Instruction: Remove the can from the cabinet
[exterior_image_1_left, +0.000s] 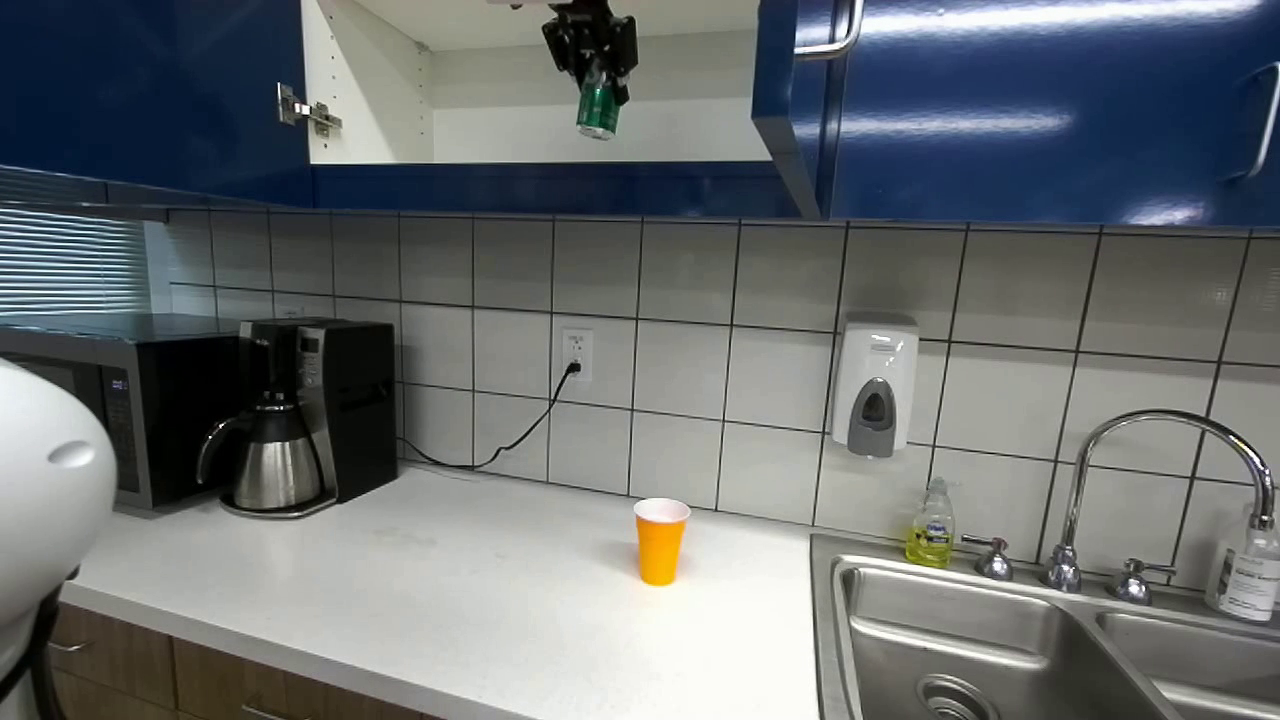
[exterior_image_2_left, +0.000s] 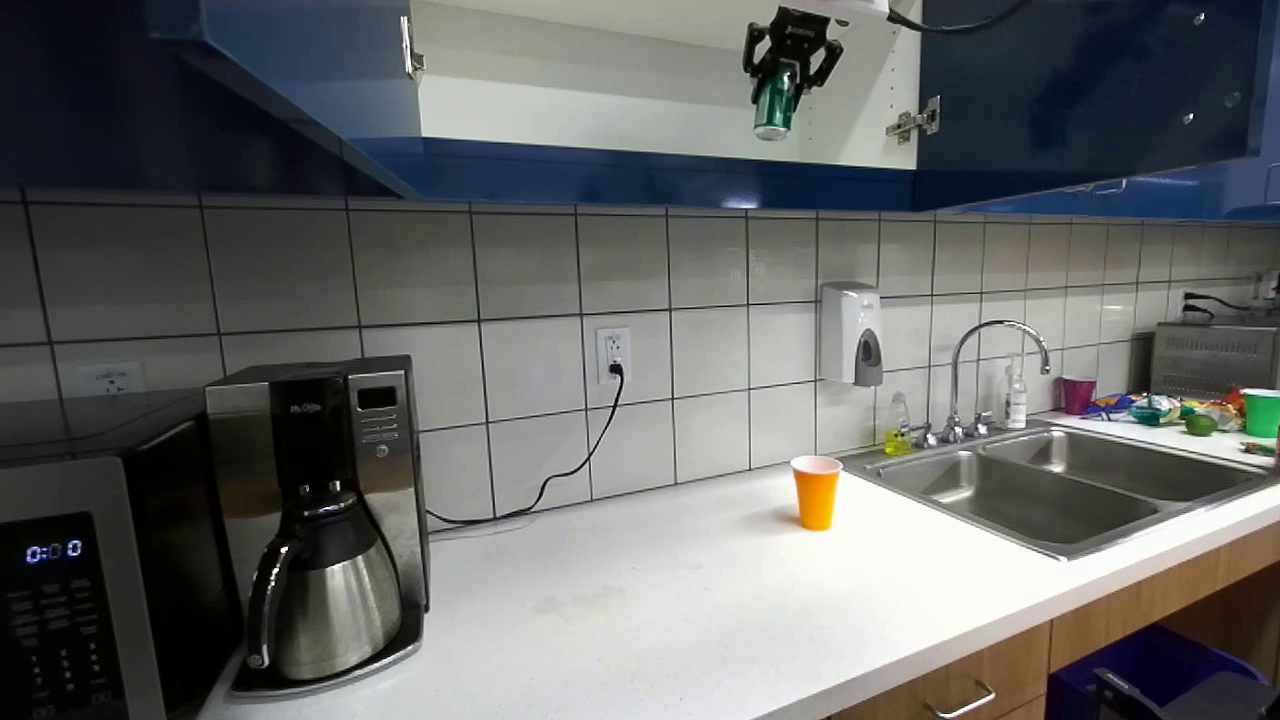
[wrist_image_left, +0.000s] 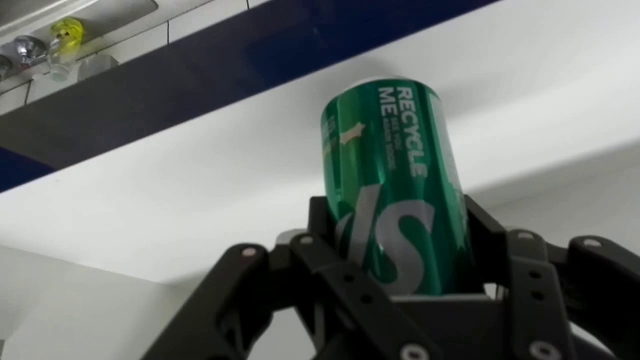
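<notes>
The can (exterior_image_1_left: 598, 108) is a green cylinder with white lettering. My gripper (exterior_image_1_left: 600, 84) points down and is shut on it. In both exterior views the can hangs below the fingers, slightly tilted, against the white interior of the cabinet (exterior_image_1_left: 540, 188). The can (exterior_image_2_left: 775, 104) and gripper (exterior_image_2_left: 778, 82) also show above the cabinet's blue bottom rail (exterior_image_2_left: 650, 172). I cannot tell whether the can is inside or just outside the opening. In the wrist view the can (wrist_image_left: 390, 150) sits between both fingers (wrist_image_left: 395, 225), and its part nearest the palm is hidden.
Open blue doors (exterior_image_1_left: 150, 90) (exterior_image_1_left: 790, 110) flank the cabinet opening. Below are the white counter (exterior_image_1_left: 480, 590), an orange cup (exterior_image_1_left: 660, 545), a coffee maker (exterior_image_1_left: 345, 410), a microwave (exterior_image_2_left: 90, 560), a soap dispenser (exterior_image_1_left: 875, 385), and a sink (exterior_image_1_left: 960, 610) with a faucet (exterior_image_1_left: 1080, 490).
</notes>
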